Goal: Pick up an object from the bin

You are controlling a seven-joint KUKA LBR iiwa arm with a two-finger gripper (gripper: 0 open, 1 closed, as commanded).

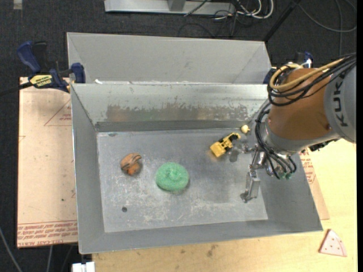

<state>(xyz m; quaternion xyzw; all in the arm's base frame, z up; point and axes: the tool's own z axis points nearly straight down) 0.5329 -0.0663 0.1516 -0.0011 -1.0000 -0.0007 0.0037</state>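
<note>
My gripper hangs low over the bare floor at the right side of the bin, with nothing seen in it. A small yellow toy digger lies up and to the left of it, near the back wall. A tiny cream ball rests just behind the digger, by the back right corner. A round green scrub pad lies further left, in the middle of the floor.
A brown, rounded, shell-like lump sits at the left of the floor. A small dark speck lies near the front left. The arm with its orange cover and cables reaches over the bin's right wall.
</note>
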